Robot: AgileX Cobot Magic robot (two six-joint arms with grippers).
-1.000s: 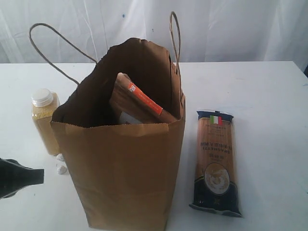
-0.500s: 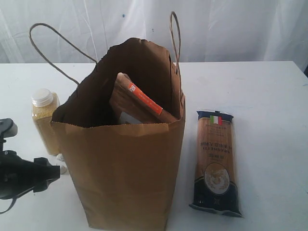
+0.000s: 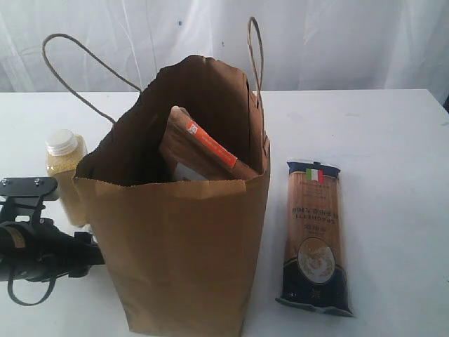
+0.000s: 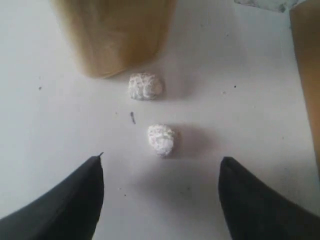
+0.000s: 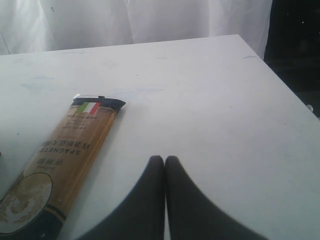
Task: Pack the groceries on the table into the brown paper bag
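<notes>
Bag (image 3: pixel 182 260): standing mid-frame, pouch (image 3: pixel 203 151) leaning inside
Spaghetti (image 3: pixel 315 235): lying right of the bag
Left gripper (image 4: pixel 162 160): jaws standing spread — holding nothing
Right gripper (image 5: pixel 165 162): jaws pressing together — empty

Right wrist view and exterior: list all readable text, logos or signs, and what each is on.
"SPAGHETTI": on the dark-blue spaghetti packet, right wrist view; the characters beside it are too blurred to read.
Italian flag sign: at the top of the same packet.
Unreadable: a small white mark on the orange label of the brown pouch.
No text visible: yellow-grain bottle, brown paper bag.
</notes>
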